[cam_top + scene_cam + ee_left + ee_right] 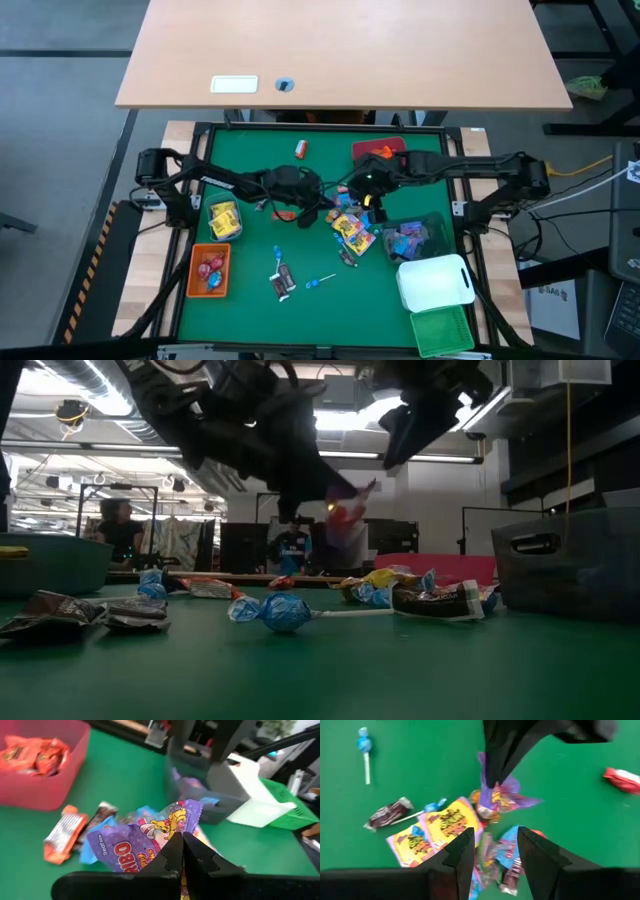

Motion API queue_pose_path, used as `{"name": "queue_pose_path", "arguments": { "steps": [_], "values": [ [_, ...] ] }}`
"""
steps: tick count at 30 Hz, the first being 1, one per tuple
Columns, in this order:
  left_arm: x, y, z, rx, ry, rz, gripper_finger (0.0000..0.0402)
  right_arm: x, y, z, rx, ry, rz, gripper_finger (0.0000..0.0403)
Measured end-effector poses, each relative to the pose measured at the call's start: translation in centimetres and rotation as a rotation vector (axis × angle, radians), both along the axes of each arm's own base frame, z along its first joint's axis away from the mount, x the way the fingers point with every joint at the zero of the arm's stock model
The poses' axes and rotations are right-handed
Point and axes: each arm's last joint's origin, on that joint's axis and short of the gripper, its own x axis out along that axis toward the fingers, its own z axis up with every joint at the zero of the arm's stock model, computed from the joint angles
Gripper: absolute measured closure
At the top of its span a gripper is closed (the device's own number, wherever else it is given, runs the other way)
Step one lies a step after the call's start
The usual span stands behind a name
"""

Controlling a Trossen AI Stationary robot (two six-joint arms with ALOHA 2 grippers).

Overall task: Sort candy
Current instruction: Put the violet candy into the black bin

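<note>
My left gripper (182, 836) is shut on a purple sweet packet (145, 840) above the candy pile (352, 228) at the middle of the green mat. The low view shows that packet (345, 510) well above the table. My right gripper (494, 840) hovers open over the same pile, just to the right of the left gripper (318, 208). Under it lie two yellow packets (432, 832), blue and orange-red sweets and a dark brown bar (387, 814). The right wrist view shows the left fingers holding the purple packet (502, 795). My left gripper pinches the purple packet between its two fingers at one edge (172, 832). The fingers (495, 765) slant down from above. The packet is lifted clear of the table and hangs crumpled below the fingertips.
A clear bin with yellow sweets (223, 220) and an orange bin (208, 272) stand at the left. At the right are a red bin (378, 150), a clear bin (415, 238), a white bin (435, 282) and a green bin (443, 330). Loose lollipops (320, 282) and brown bars (283, 282) lie near the front.
</note>
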Motion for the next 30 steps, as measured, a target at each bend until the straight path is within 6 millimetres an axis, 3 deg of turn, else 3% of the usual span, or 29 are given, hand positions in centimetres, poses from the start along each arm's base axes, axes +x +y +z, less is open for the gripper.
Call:
{"name": "queue_pose_path", "arguments": {
  "steps": [9,20,23,30],
  "values": [
    [0.4,-1.0,0.8,0.010,-0.081,-0.030,0.0401,1.5,0.1,-1.6,0.017,0.007,0.122,0.0253],
    [0.4,-1.0,1.0,0.014,-0.107,-0.029,0.0401,2.1,0.1,-1.4,0.006,-0.056,0.126,0.0259],
    [0.4,-1.0,1.0,0.014,-0.107,-0.028,0.0401,2.1,0.1,-1.4,0.006,-0.056,0.126,0.0285],
    [0.4,-0.9,1.0,0.020,-0.107,-0.011,0.0401,2.0,0.1,-1.4,0.009,-0.049,0.122,0.0392]
  ]
}}
